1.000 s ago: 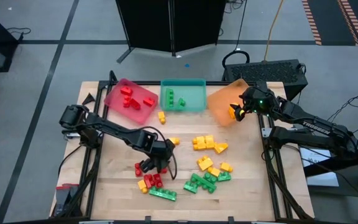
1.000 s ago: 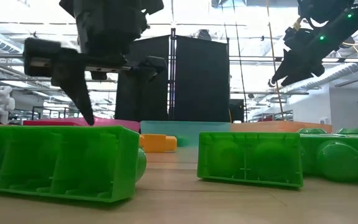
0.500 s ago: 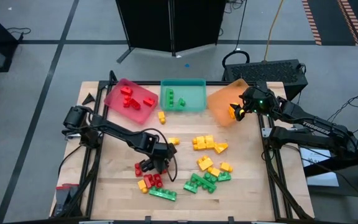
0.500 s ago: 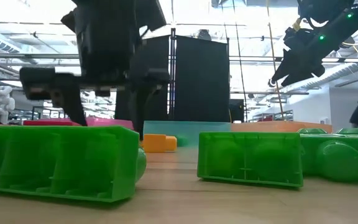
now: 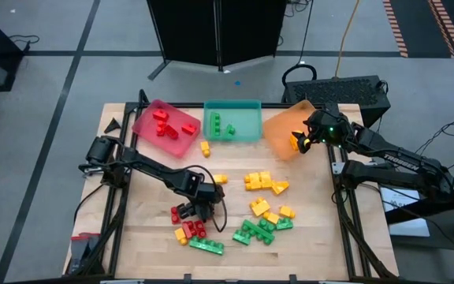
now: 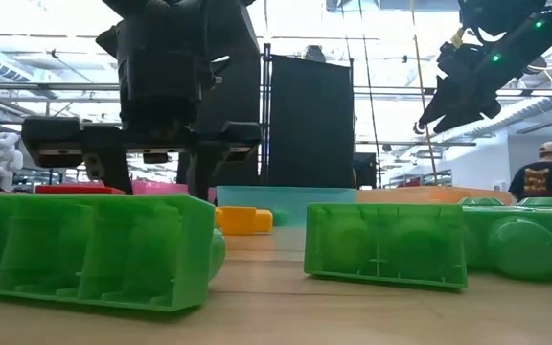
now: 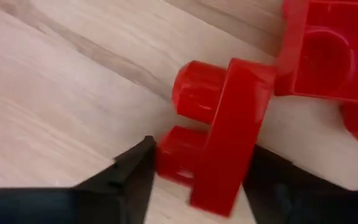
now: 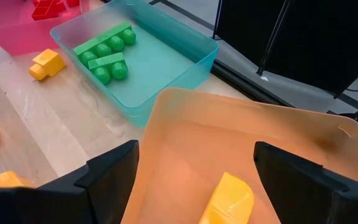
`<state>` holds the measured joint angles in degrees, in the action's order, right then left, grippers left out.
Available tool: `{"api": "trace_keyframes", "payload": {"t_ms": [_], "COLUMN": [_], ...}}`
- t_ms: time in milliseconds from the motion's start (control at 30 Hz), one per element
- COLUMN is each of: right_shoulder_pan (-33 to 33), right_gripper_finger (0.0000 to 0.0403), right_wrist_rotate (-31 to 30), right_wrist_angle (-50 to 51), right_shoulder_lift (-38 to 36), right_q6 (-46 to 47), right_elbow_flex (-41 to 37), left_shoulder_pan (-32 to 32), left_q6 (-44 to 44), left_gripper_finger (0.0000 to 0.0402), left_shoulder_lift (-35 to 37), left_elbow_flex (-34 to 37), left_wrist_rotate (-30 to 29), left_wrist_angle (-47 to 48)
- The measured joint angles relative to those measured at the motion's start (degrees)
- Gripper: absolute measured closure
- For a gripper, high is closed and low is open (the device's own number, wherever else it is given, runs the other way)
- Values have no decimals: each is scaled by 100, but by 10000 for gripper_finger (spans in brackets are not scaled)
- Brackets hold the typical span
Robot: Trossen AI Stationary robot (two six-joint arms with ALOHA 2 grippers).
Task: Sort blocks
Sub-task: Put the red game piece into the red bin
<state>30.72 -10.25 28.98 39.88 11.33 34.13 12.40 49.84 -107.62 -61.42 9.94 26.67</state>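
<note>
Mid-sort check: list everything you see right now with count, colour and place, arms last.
Trays: three along the table's far edge: red, teal, orange.
Red blocks in the red tray: a few.
Green blocks in the teal tray: two.
Yellow block in the orange tray: one, under the right pincer.
Loose yellow blocks: one by the teal tray; a cluster right of centre.
Loose green blocks: a cluster at the near edge.
Loose red blocks: a few left of centre.
Person: one, in the room behind.
Left pincer: open around a red block on the table.
Right pincer: open over the orange tray.
</note>
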Motion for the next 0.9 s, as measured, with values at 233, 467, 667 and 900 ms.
{"api": "trace_keyframes", "payload": {"t_ms": [233, 467, 667, 900], "right_shoulder_pan": [-2, 0, 0, -2], "right_gripper_finger": [88, 88, 88, 88], "right_wrist_rotate": [-27, -28, -27, -23], "right_wrist_angle": [2, 1, -1, -3], "right_shoulder_lift": [2, 2, 0, 1], "right_q6": [-2, -2, -1, -1], "right_elbow_flex": [0, 2, 2, 2], "left_shoulder_pan": [-79, -419, -824, -1483], "left_q6": [-927, -2355, -3343, -4179], "left_gripper_finger": [246, 276, 297, 343], "left_shoulder_lift": [-37, 89, 725, 1903], "left_elbow_flex": [-267, -438, -568, -582], "left_wrist_rotate": [-93, -250, -399, -1468], "left_wrist_angle": [17, 205, 464, 785]}}
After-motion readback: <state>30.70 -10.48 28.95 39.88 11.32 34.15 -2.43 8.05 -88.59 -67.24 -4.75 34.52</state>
